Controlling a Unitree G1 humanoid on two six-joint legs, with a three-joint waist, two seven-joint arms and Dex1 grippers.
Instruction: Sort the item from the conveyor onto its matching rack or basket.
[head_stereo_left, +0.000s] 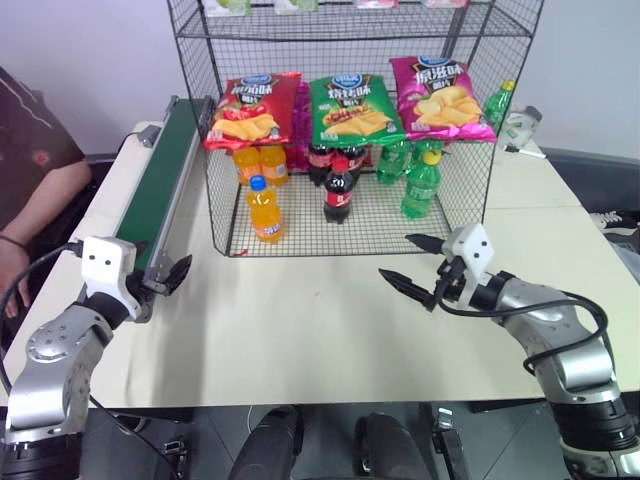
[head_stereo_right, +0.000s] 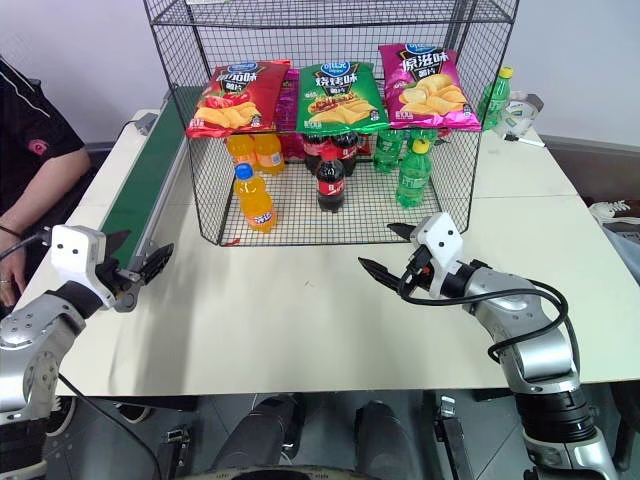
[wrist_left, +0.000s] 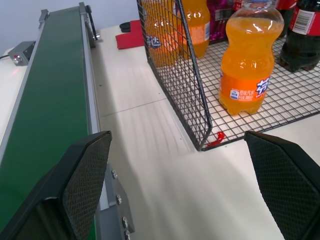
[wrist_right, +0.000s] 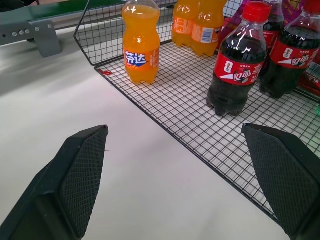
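Observation:
The item, a small orange soda bottle (head_stereo_left: 265, 210) with a blue cap, stands upright on the grid floor of the black wire rack (head_stereo_left: 378, 226), near its front left corner. The dark green conveyor (head_stereo_left: 165, 170) runs along the rack's left side, and its belt is bare. My left gripper (head_stereo_left: 168, 277) hovers open and empty beside the conveyor's near end, a short way from the bottle (wrist_left: 247, 65). My right gripper (head_stereo_left: 395, 256) is open and empty over the table in front of the rack's right half, pointing toward the bottle (wrist_right: 141, 42).
A cola bottle (head_stereo_left: 339, 190) and green bottles (head_stereo_left: 421, 185) stand on the rack floor, with more orange bottles (head_stereo_left: 260, 160) behind. Chip bags (head_stereo_left: 350, 108) hang across the front. A person's arm (head_stereo_left: 40, 190) rests at the left edge. A green bottle (head_stereo_left: 498, 100) stands outside the rack's right side.

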